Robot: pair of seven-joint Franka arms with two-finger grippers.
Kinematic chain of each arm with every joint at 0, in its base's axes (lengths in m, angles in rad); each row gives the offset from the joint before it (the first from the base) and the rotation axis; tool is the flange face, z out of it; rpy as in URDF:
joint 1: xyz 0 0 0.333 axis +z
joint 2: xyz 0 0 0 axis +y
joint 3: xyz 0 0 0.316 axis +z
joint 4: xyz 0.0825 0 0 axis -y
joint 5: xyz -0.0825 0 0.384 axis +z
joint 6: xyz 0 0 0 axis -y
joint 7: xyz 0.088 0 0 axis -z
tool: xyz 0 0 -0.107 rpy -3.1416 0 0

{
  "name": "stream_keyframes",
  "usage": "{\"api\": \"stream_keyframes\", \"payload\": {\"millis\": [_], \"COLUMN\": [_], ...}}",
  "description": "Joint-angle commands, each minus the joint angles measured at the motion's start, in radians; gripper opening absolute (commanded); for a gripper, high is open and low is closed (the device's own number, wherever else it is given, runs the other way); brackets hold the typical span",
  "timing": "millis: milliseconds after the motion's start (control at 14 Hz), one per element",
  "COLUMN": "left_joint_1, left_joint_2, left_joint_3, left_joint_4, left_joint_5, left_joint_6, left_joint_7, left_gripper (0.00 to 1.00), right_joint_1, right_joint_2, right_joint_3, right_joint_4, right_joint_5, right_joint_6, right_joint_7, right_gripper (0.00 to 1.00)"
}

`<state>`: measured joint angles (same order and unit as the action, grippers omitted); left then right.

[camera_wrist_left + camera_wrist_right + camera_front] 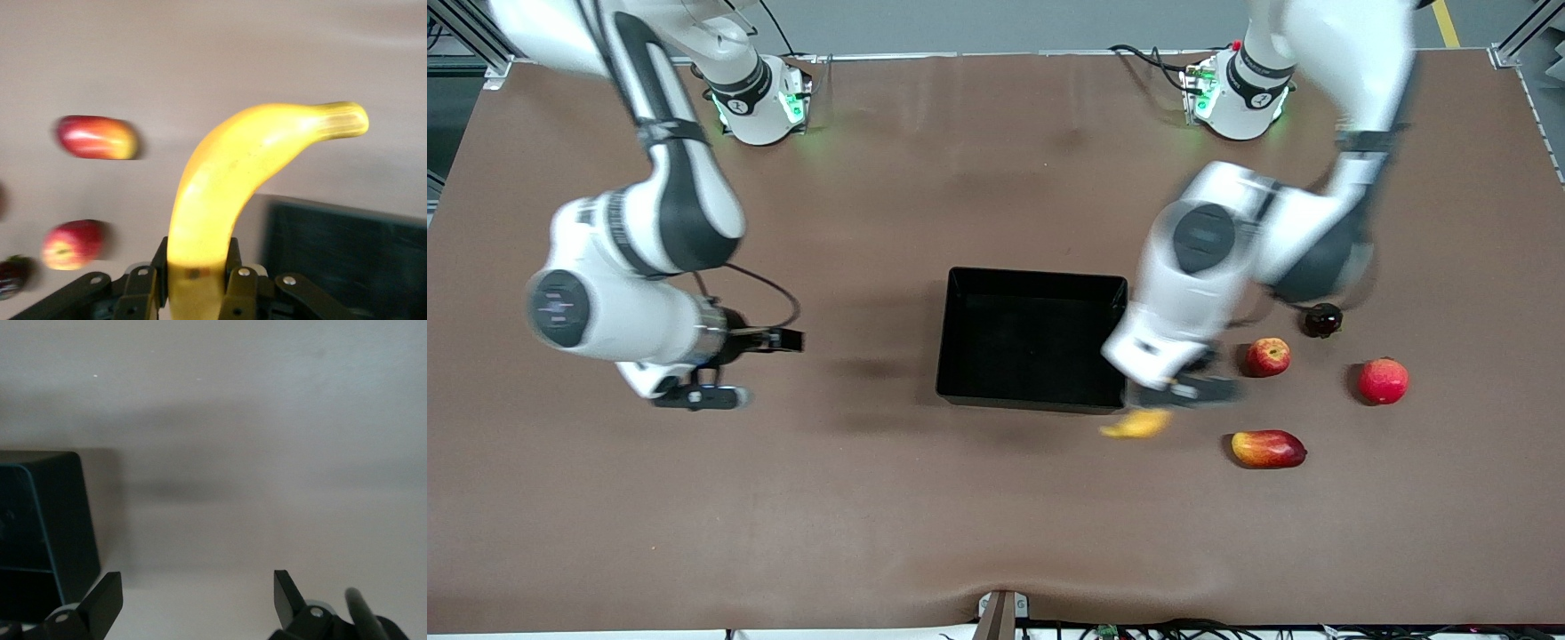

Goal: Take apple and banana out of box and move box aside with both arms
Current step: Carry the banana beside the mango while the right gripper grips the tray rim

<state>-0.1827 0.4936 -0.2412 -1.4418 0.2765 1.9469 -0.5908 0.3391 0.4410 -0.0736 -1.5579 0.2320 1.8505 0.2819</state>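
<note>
The black tray [1032, 391] lies at the table's middle. My left gripper [1183, 388] is shut on the yellow banana [1136, 425] and holds it in the air beside the tray's corner at the left arm's end. In the left wrist view the banana [227, 180] sticks out from between the fingers [143, 283], with the tray [347, 253] beside it. The small streaked apple [1267, 356] lies on the table toward the left arm's end and also shows in the left wrist view [70, 243]. My right gripper [743, 369] is open and empty [197, 593], toward the right arm's end from the tray [40, 527].
A red-and-yellow mango [1268, 448] lies nearer the front camera than the apple and shows in the left wrist view [97, 137]. A larger plain red round fruit [1384, 380] and a small dark fruit [1322, 319] lie by the apple.
</note>
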Motion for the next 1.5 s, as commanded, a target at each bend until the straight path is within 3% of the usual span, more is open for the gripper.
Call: {"api": "stream_keyframes", "payload": {"millis": [0,214,429,786,857,1214,1286,1357,1429], "left_joint_1": [0.133,0.253,0.337,0.393,0.394,0.391,0.391,0.382,0.376], "left_joint_2": [-0.038,0.038,0.133,0.215,0.236,0.328,0.33,0.335,0.332], "left_joint_3": [-0.009,-0.003,0.002,0.054,0.065,0.1,0.1,0.1,0.099], "left_joint_4": [-0.077,-0.065,-0.061,-0.061,-0.06,-0.026,-0.026,-0.026,-0.026], "left_joint_5": [-0.023,0.022,0.052,0.053,0.056,0.058,0.055,0.058,0.058], "left_joint_6": [0.006,0.061,0.19,0.303,0.306,0.372,0.372,0.372,0.372], "left_joint_7": [0.069,0.119,0.152,0.135,0.14,0.161,0.164,0.16,0.166], "left_gripper": [0.0,0.0,0.0,0.0,0.0,0.0,0.05,0.36,0.99], "right_joint_1": [0.101,0.228,0.285,0.316,0.316,0.302,0.301,0.293,0.273], "right_joint_2": [0.062,0.148,0.214,0.235,0.234,0.222,0.217,0.206,0.182], "right_joint_3": [-0.011,-0.011,-0.011,-0.012,-0.012,-0.012,-0.015,-0.017,-0.017], "right_joint_4": [0.013,0.013,0.015,0.013,0.013,0.015,0.016,0.016,0.018], "right_joint_5": [0.018,0.018,0.016,-0.034,-0.04,-0.039,-0.04,-0.039,-0.039], "right_joint_6": [0.096,0.278,0.43,0.434,0.434,0.424,0.423,0.409,0.379], "right_joint_7": [0.188,0.406,0.462,0.435,0.433,0.43,0.428,0.428,0.427], "right_gripper": [1.0,1.0,0.96,0.06,0.0,0.0,0.0,0.0,0.0]}}
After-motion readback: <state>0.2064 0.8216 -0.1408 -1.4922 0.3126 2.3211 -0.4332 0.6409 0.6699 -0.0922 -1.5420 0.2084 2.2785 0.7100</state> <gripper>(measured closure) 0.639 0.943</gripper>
